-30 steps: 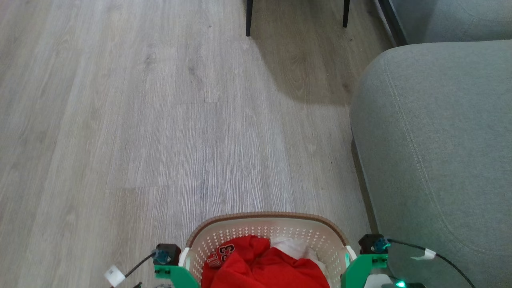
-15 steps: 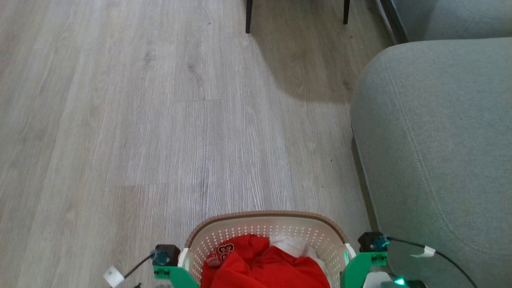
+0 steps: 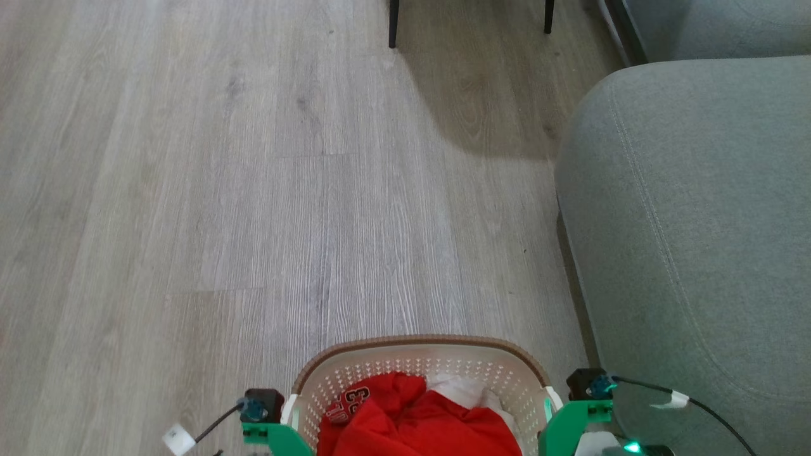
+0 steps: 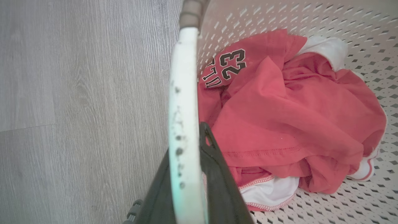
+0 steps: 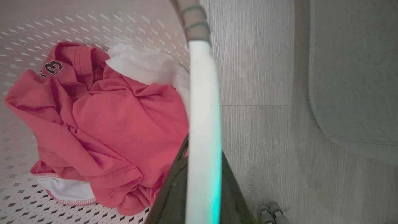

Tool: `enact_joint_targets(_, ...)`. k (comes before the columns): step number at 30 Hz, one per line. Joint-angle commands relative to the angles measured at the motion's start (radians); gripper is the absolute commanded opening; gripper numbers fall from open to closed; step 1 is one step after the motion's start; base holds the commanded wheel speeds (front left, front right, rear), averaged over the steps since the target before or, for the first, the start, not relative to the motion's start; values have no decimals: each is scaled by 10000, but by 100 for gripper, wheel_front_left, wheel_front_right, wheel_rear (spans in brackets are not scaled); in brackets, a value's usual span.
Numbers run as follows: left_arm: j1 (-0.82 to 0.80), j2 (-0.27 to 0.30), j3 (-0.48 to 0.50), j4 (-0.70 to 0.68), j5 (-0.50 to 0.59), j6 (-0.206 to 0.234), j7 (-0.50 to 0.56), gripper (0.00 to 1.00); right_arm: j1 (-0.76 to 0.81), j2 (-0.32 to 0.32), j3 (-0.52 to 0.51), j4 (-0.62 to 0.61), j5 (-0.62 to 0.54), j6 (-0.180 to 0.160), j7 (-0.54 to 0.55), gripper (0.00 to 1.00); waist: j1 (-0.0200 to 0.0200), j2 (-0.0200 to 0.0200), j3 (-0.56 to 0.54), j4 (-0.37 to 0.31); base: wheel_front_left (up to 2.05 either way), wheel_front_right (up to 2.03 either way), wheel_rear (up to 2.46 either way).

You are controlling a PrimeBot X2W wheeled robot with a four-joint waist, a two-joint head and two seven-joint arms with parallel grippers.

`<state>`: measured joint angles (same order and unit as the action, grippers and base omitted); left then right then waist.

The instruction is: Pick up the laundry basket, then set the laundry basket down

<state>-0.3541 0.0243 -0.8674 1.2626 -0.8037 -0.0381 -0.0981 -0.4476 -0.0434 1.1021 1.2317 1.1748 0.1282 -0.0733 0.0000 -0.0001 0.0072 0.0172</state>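
The laundry basket (image 3: 418, 366), cream with perforated walls and a brown rim, sits at the bottom middle of the head view between my two green wrist mounts. A red shirt (image 4: 279, 109) printed with 23 and white cloth (image 5: 143, 67) lie inside. My left gripper (image 4: 186, 146) is shut on the basket's white left handle (image 4: 183, 93), one dark finger on each side of it. In the right wrist view my right gripper (image 5: 202, 152) is shut the same way on the white right handle (image 5: 203, 109).
A grey sofa (image 3: 690, 221) fills the right side, its edge close to the basket's right handle. Two dark furniture legs (image 3: 393, 25) stand at the far top. Pale wood-look floor (image 3: 222, 190) stretches ahead and to the left.
The floor, the sofa and the furniture legs have slid slightly up the head view while the basket and both wrists keep their place in it; the camera has moved. Both grips are unchanged.
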Motion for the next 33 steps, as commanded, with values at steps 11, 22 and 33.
enact_joint_targets(11,-597,260,-18,37,-172,68,-148,0,-575,-68,355,-12,372,25,-281,0,0,1,74,-29,0,0,0)
enact_joint_targets(22,-1263,260,-157,64,-230,124,-349,0,-1376,-68,598,120,558,25,-517,0,0,1,810,-87,0,0,0)
enact_joint_targets(33,-2546,260,-216,123,-112,157,-635,0,-2864,-68,719,328,449,25,-845,0,0,1,2303,-134,0,0,0)
